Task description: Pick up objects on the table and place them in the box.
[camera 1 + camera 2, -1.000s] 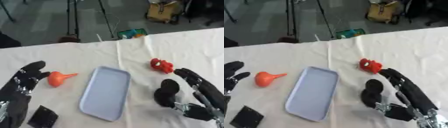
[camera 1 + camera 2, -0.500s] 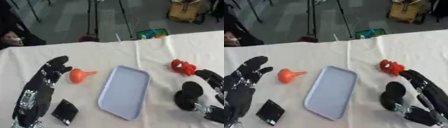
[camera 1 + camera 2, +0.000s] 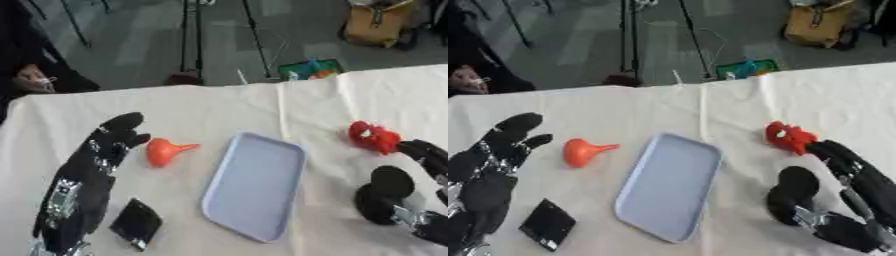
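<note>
Left hand: the left hand (image 3: 105,150) lies over the table's left side with its fingers straight and spread, holding nothing; its fingertips end just left of the bulb blower.
Right hand: the right hand (image 3: 846,192) comes in at the lower right, fingers stretched out and relaxed with the thumb held apart, empty; its fingertips reach up to the red toy, and whether they touch it cannot be told.
Bulb blower: an orange rubber bulb blower lies on its side between the left hand and the tray, its spout pointing right toward the tray.
Red toy: a small red toy (image 3: 787,137) sits on the cloth right of the tray, well apart from it.
Tray: a pale blue, shallow tray (image 3: 254,185) with rounded corners lies tilted in the middle of the table, with nothing in it.
Black card: a flat black square (image 3: 136,223) lies at the lower left, beside the left forearm.
Table: the table (image 3: 219,110) is covered with a white cloth showing a few creases.
</note>
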You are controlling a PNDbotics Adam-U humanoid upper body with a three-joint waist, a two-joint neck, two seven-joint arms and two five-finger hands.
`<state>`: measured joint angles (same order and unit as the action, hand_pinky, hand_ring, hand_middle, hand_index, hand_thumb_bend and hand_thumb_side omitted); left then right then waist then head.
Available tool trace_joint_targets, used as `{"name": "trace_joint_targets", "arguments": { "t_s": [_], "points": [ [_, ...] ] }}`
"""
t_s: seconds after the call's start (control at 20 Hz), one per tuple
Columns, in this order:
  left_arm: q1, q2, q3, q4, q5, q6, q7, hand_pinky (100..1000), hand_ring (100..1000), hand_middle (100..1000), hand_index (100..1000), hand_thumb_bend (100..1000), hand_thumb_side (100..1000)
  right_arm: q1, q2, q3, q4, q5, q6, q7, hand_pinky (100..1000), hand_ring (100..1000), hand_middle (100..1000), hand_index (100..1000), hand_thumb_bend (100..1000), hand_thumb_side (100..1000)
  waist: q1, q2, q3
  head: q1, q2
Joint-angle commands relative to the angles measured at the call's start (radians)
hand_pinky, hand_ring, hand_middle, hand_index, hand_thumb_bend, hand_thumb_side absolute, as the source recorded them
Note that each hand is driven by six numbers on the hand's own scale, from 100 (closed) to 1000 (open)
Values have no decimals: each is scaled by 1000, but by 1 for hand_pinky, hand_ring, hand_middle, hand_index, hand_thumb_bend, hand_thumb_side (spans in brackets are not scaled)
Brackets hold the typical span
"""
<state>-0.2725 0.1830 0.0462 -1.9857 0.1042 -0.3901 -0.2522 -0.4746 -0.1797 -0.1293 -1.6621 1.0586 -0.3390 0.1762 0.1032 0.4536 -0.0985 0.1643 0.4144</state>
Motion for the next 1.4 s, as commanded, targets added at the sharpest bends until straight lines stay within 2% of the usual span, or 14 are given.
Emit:
{"name": "trace_joint_targets", "arguments": {
  "t_s": [0.05,0.45,0.5,0.55,1.05,1.4],
  "points": [
    [-10,7,-2,-14,3,-2,-4,873,951,859,801,135,1000,-12,-6,-8,-7,11,2,-6,919,1000,927,988,675,984,-5,-28,1,-1,-13],
    [-9,7,-3,-14,4,-1,-6,874,952,859,802,135,1000,-13,-8,-14,1,16,-10,6,931,1000,942,1000,693,978,-6,-29,0,-4,-29],
    [-9,7,-3,-14,4,-1,-7,874,952,859,802,135,1000,-13,-8,-16,3,16,-12,11,932,1000,943,1000,647,943,-6,-29,0,-4,-30],
    [-9,7,-3,-14,5,-1,-7,874,952,860,802,134,1000,-14,-9,-22,9,18,-9,19,933,1000,944,1000,706,966,-5,-29,0,-4,-33],
    [-9,6,-5,-14,6,-1,-9,874,953,860,802,133,1000,-38,-19,-52,95,22,-7,67,931,1000,939,1000,725,938,-1,-27,1,-9,-51],
    [-9,5,-8,-14,6,-1,-12,874,953,860,802,132,1000,-48,-23,-64,140,31,0,59,930,1000,935,1000,728,929,1,-25,2,-11,-57]
  ]
}}
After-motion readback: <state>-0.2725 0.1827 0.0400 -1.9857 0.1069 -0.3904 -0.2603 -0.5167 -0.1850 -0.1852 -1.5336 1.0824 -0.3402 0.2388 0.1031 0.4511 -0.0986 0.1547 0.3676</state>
